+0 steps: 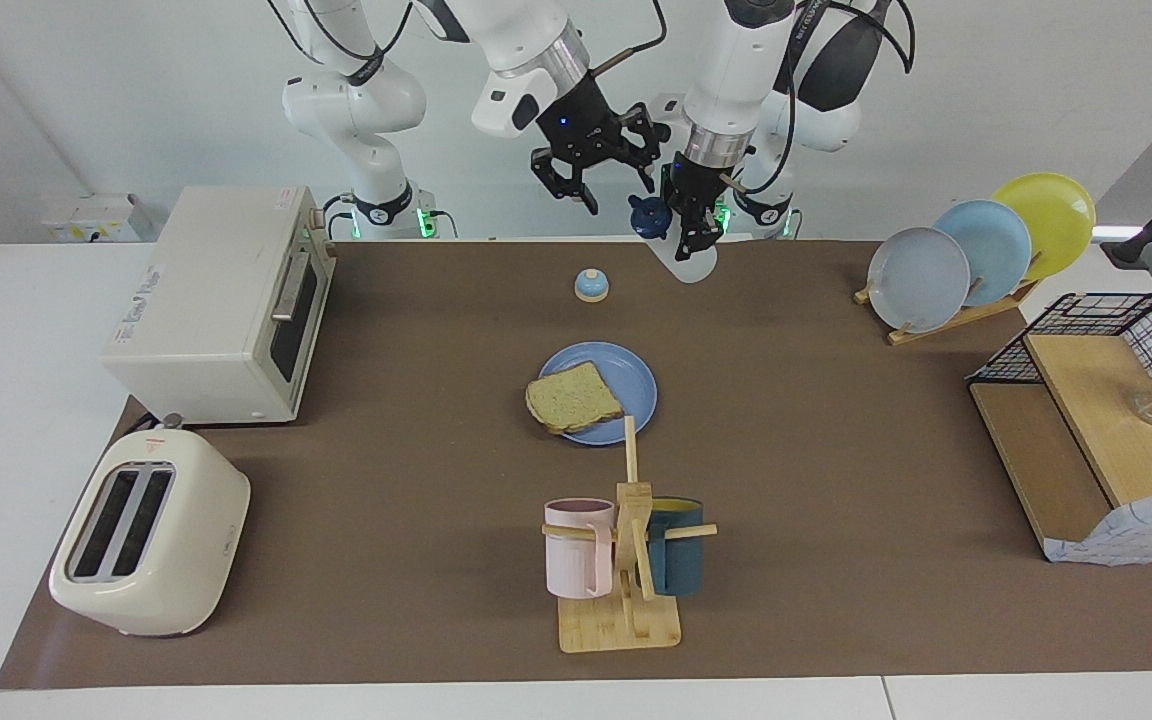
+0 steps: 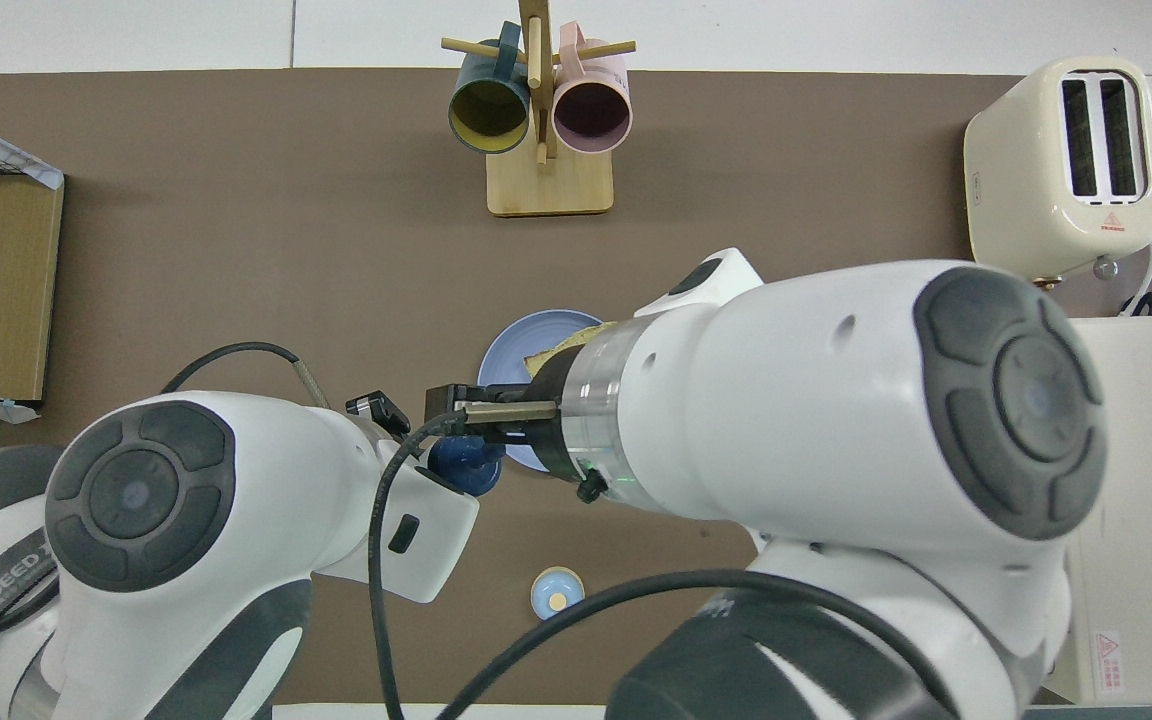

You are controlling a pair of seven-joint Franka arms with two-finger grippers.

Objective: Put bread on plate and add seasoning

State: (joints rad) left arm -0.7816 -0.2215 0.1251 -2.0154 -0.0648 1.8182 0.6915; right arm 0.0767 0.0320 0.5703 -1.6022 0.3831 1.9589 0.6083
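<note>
Toaster oven (image 1: 221,305): white, door shut, at the right arm's end of the table; cream toaster (image 1: 149,545) farther from the robots, slots empty.
Right gripper (image 1: 596,175): raised, near the bottle's cap, fingers apart, holding nothing.
Bell (image 1: 591,285): small, blue-domed, on the mat between the robots and the plate — untouched.
Bread (image 1: 572,398): flat on the plate, overhanging the rim on the side toward the right arm's end.
Plate (image 1: 636,380): periwinkle blue, mid-table; placement step judged complete.
Seasoning (image 1: 676,245): bottle tilted, navy cap toward the right gripper, body held high just beside the plate.
Left gripper (image 1: 691,230): fingers clamped on the bottle's body, in the air.
Step in hand: judged to be uncapping. The right fingers should settle squarely round the cap before closing, and the left should keep the bottle steady — a skewed grip risks spilling short of the plate.
Mug stand (image 1: 626,560): pink and teal mugs, farther from the robots than the plate.
Plate rack (image 1: 976,255): three spare plates at the left arm's end, beside a wire-and-wood shelf (image 1: 1096,420).
Surface: brown mat (image 1: 836,450) over a white table, dry, no crumbs seen.
Room: plain white wall.
</note>
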